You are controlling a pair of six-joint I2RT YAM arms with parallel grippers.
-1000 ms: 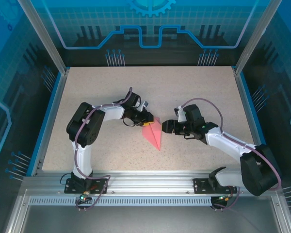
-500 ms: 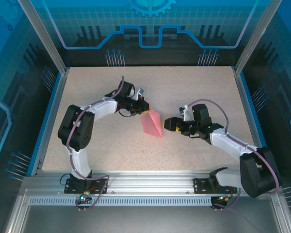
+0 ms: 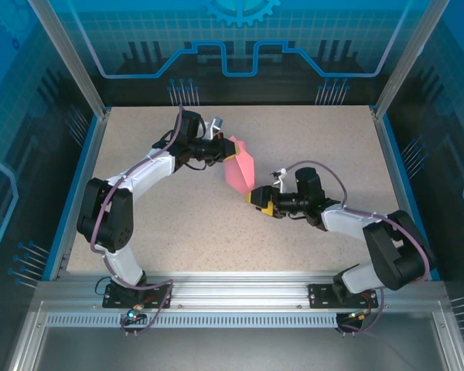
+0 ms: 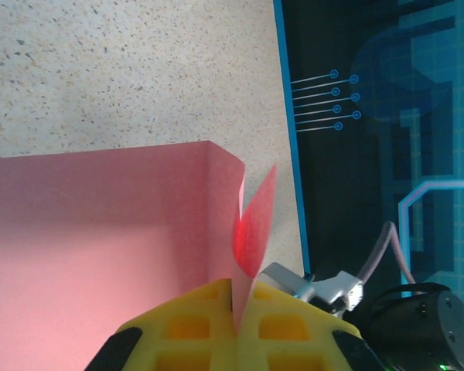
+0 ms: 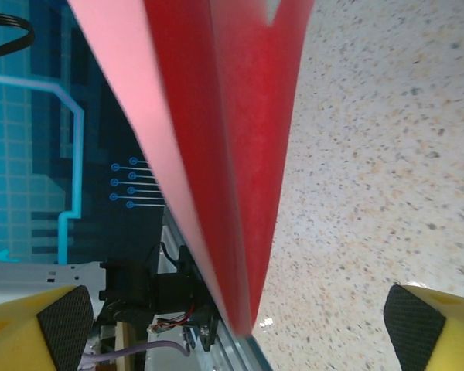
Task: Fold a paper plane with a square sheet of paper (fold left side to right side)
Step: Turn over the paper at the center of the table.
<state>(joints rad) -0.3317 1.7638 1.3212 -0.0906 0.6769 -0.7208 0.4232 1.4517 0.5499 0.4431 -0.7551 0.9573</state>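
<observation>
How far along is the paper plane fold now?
Done: the paper plane is only partly folded, into a broad creased kite shape. In hand: the left gripper is shut on it, holding it raised; the right gripper stands open around its lower point. Left: probably more folding and creasing.

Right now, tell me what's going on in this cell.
The left tool is shut on one edge of a folded pink paper, a half-made paper plane, and holds it up over the speckled table. The right tool stands wide open at the paper's lower tip, its yellow fingers either side of the folded edge and not yet gripping it.
</observation>
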